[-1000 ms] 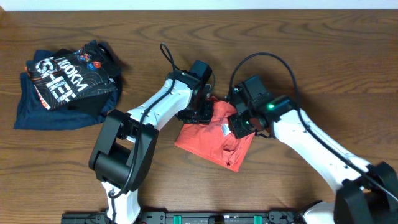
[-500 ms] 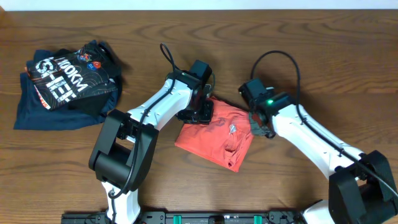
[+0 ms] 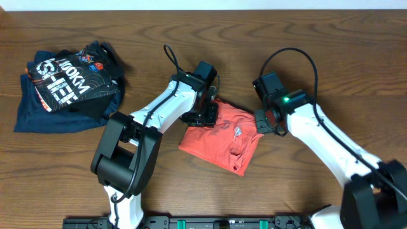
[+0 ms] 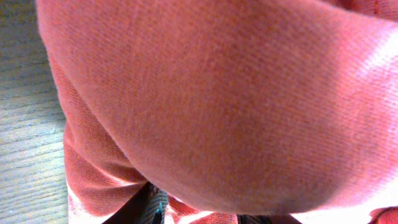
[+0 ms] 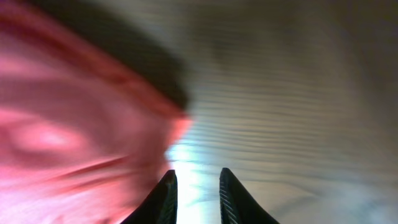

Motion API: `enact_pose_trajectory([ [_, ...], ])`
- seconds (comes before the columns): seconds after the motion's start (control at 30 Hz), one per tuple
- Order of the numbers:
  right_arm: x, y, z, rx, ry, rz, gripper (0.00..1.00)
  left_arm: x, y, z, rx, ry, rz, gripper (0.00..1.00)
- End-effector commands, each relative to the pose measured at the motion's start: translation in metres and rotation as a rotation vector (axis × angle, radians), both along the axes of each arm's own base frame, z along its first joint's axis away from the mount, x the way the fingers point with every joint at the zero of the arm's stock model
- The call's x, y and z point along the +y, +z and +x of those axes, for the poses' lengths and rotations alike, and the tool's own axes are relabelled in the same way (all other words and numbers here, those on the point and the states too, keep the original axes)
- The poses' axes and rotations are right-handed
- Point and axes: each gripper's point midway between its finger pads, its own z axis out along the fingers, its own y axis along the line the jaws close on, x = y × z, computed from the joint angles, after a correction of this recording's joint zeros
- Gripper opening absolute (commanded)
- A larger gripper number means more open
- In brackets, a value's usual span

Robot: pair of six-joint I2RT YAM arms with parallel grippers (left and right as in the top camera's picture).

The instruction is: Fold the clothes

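Between the right fingers (image 5: pixel 166 198) only a narrow gap shows, with bare bench behind it and no cloth in it (the view is blurred, but the tips plainly stand apart). They hang empty, just off the right edge of the shirt (image 3: pixel 219 141). At the shirt's upper left corner the left fingers (image 3: pixel 203 117) are buried in fabric. Their wrist view is filled by a coral bulge raised off the bench, which suggests a grip, yet I cannot tell how far they are closed or whether cloth is truly pinched.

Outward from them, the shirt lies near the middle of the bench (image 3: pixel 76 172), gathered into a compact, roughly four-sided packet with the small chest logo (image 3: pixel 237 131) facing up. My judgement is that the main folds are made and what remains is tidying, since the near right corner is creased and lumpy and the edges do not line up squarely. The fabric looks soft, thinly knit and prone to slump. A pile of dark garments (image 3: pixel 67 86) sits well apart, toward the far left corner.
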Motion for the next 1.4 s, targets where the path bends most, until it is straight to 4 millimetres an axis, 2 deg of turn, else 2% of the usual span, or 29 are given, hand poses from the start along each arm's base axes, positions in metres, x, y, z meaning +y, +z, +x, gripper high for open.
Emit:
enact_pose_trajectory([
  [0.0,0.037,0.028,-0.003,-0.049,0.139,0.124,0.25,0.003,-0.010,-0.005,0.018,-0.025,0.029,0.38],
  [0.27,0.043,0.024,-0.009,-0.064,0.256,0.045,0.39,0.003,-0.010,-0.005,0.018,-0.025,0.029,0.38],
  [0.4,0.038,0.009,-0.014,-0.034,0.296,0.007,0.41,0.003,-0.010,-0.005,0.017,-0.025,0.028,0.38],
  [0.6,0.037,-0.014,-0.009,-0.052,0.324,-0.017,0.48,0.003,-0.010,-0.005,0.015,-0.025,0.027,0.38],
  [0.7,0.037,-0.021,-0.009,-0.034,0.325,-0.025,0.45,0.003,-0.010,-0.005,0.015,-0.025,0.027,0.38],
  [0.73,0.035,-0.023,-0.008,-0.035,0.326,-0.034,0.40,0.003,-0.010,-0.005,0.015,-0.025,0.027,0.38],
  [0.8,0.028,-0.023,-0.002,-0.059,0.304,-0.083,0.17,0.003,-0.010,-0.005,0.015,-0.025,0.027,0.38],
  [0.83,0.021,-0.021,0.004,-0.084,0.271,-0.118,0.11,0.003,-0.010,-0.005,0.015,-0.025,0.027,0.38],
  [0.93,-0.004,-0.012,0.022,-0.163,0.168,-0.223,0.02,0.003,-0.010,-0.005,0.015,-0.025,0.027,0.38],
  [1.0,-0.025,-0.007,0.031,-0.200,0.091,-0.287,0.06,0.003,-0.010,-0.005,0.016,-0.024,0.027,0.38],
  [1.07,-0.044,-0.003,0.038,-0.216,0.029,-0.326,0.15,0.003,-0.010,-0.005,0.018,-0.025,0.029,0.38],
  [1.17,-0.062,-0.004,0.044,-0.210,-0.031,-0.309,0.17,0.003,-0.010,-0.006,0.019,-0.025,0.029,0.38],
  [1.27,-0.065,-0.009,0.041,-0.175,-0.047,-0.260,0.16,0.003,-0.010,-0.006,0.019,-0.025,0.029,0.38],
  [1.37,-0.056,-0.013,0.032,-0.127,-0.028,-0.193,0.17,0.004,-0.010,-0.007,0.026,-0.025,0.032,0.38],
])
